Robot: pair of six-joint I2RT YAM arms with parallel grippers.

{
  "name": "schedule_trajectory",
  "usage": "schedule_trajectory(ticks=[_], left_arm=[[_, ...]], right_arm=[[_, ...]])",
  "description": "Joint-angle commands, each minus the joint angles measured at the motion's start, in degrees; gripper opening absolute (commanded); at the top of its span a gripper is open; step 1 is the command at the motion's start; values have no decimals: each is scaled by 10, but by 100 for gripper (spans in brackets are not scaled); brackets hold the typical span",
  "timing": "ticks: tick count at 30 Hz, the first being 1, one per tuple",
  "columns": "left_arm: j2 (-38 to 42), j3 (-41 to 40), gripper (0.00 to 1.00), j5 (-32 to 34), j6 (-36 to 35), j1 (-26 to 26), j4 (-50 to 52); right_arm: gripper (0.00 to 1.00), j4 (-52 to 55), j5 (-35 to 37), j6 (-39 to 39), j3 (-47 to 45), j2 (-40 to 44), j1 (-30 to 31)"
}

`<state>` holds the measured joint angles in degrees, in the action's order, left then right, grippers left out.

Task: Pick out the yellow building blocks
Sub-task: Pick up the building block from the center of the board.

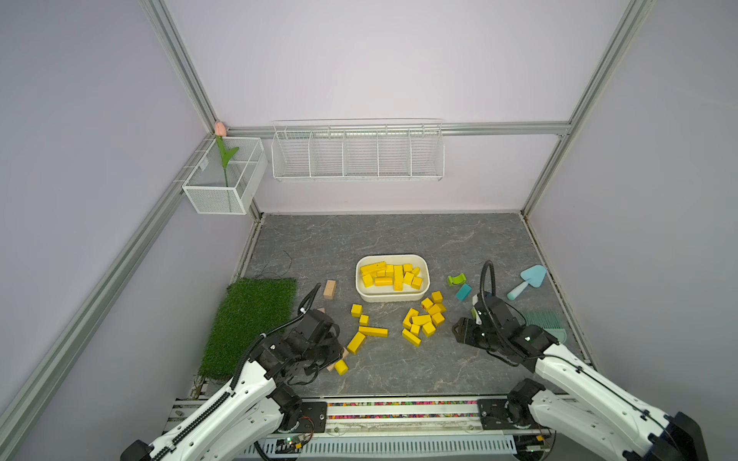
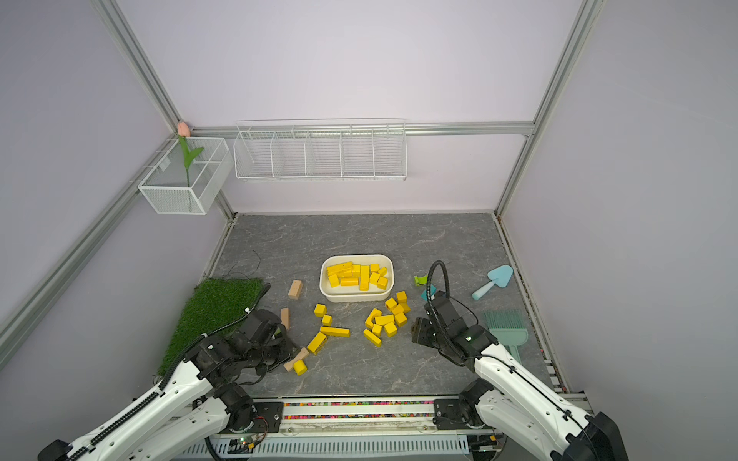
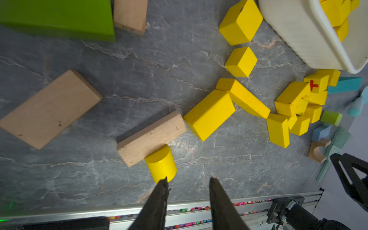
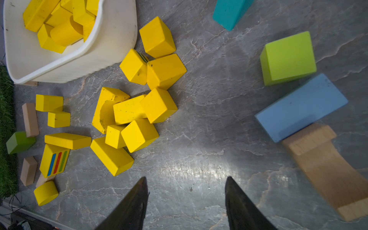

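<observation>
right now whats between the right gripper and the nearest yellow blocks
Nothing: in the right wrist view only bare grey marbled tabletop separates the right gripper from the yellow blocks.

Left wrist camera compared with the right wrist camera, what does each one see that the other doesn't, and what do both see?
Only the left wrist view: a red T on a yellow cube, and the brush. Only the right wrist view: the grass mat, and coloured stripes on a yellow bar. Both: the bin holding yellow blocks, the yellow pile beside it, the yellow cylinder and the blue block.
</observation>
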<state>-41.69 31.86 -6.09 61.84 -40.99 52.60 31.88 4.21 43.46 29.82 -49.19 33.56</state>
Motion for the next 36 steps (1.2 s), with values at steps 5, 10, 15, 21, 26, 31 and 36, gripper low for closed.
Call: schedule_trajectory(ticks=[5, 10, 15, 21, 26, 31, 36], left_arm=[[0, -32, 42, -22, 22, -1, 33], [-10, -41, 42, -24, 28, -1, 12], [-42, -42, 43, -21, 29, -1, -5], [-81, -47, 43, -32, 25, -1, -26], [-88, -48, 43, -28, 26, -1, -35], [-97, -47, 43, -29, 25, -1, -44], [-116, -44, 43, -32, 18, -1, -52]], right_arm=[[63, -4, -7, 6, -8, -6, -6], [64, -4, -8, 6, -8, -7, -7], [64, -4, -9, 6, -8, -9, -9], [64, -4, -10, 6, -9, -7, -10], [64, -4, -10, 6, -10, -7, -11], [64, -4, -12, 6, -10, -8, -12], [64, -6, -14, 6, -10, -10, -13]])
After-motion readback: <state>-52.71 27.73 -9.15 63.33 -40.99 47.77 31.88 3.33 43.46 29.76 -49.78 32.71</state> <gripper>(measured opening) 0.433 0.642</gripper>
